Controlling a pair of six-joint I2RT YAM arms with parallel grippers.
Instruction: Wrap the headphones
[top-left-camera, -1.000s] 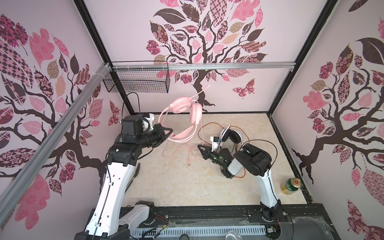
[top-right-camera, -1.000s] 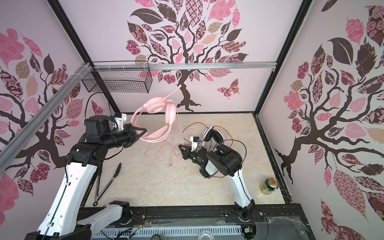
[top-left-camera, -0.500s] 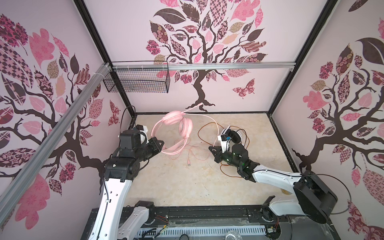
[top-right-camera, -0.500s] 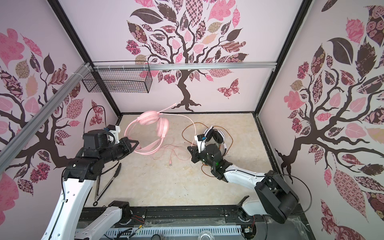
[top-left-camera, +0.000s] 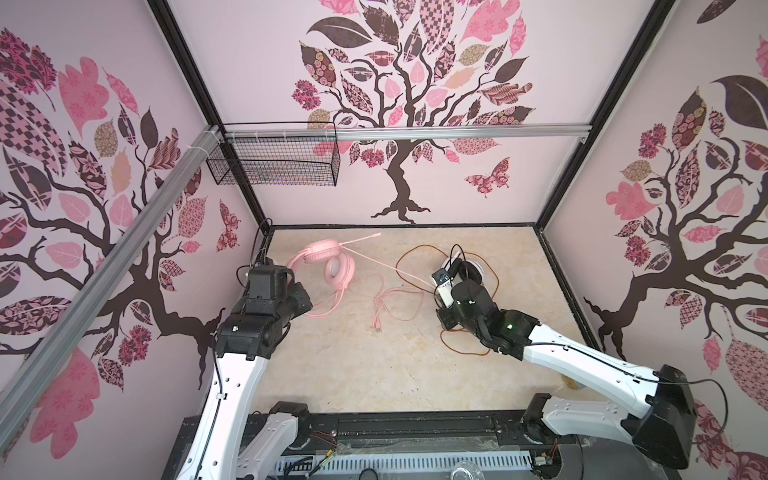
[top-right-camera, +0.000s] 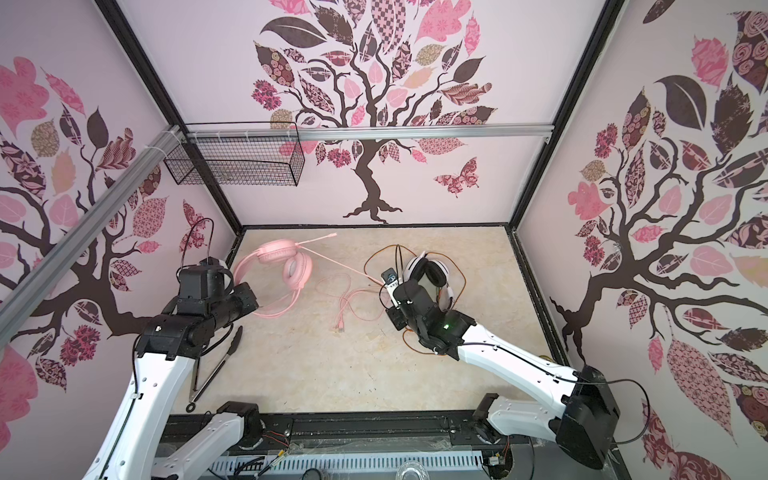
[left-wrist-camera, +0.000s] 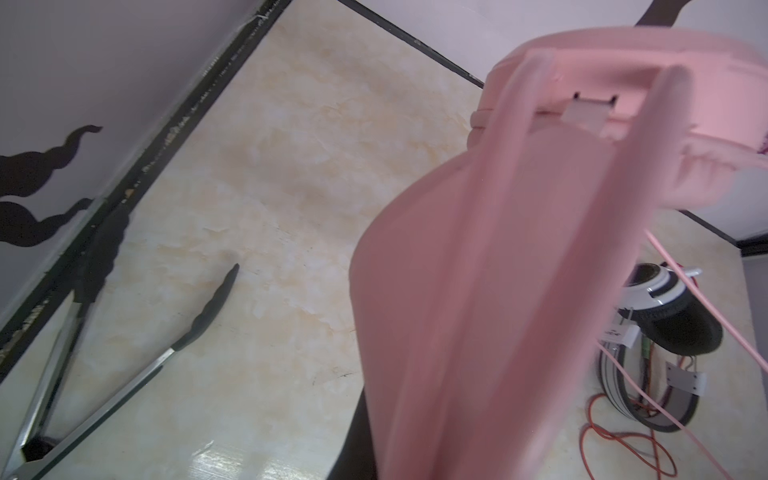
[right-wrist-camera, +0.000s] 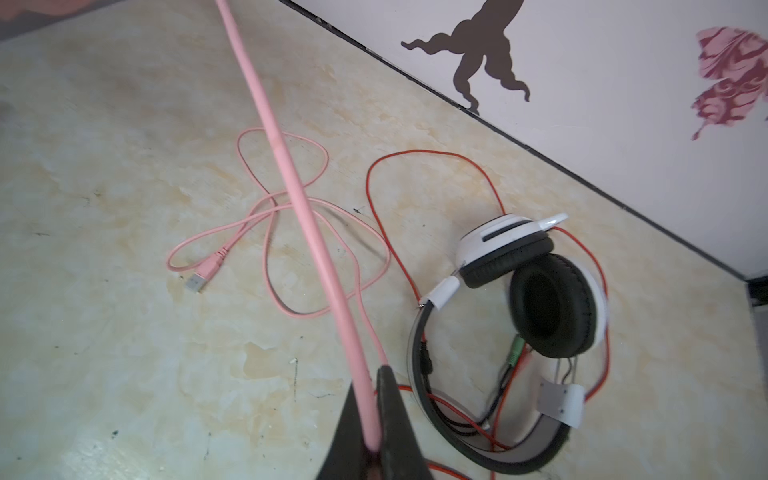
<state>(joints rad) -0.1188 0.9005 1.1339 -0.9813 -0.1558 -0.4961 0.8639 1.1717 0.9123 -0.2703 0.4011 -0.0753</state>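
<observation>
Left claw (top-right-camera: 252, 306) closed on the headband of the pink headset (top-left-camera: 328, 266), at rear left of worktop (top-left-camera: 374, 365). Right claw (right-wrist-camera: 374, 419) pinched shut on its taut pink cable (right-wrist-camera: 286, 166). White headset (right-wrist-camera: 540, 299) lies just beside, orange-red cable (right-wrist-camera: 432, 152) looping around it. Tongs (left-wrist-camera: 208, 307) lie near the left wall.

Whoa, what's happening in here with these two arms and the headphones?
The left tool grips the pink headset by its headband. The right tool is shut on that headset's pink cable, which runs taut between them; the rest of it lies in loose loops on the table. The white headset lies nearby, its orange-red cable loose around it.
</observation>
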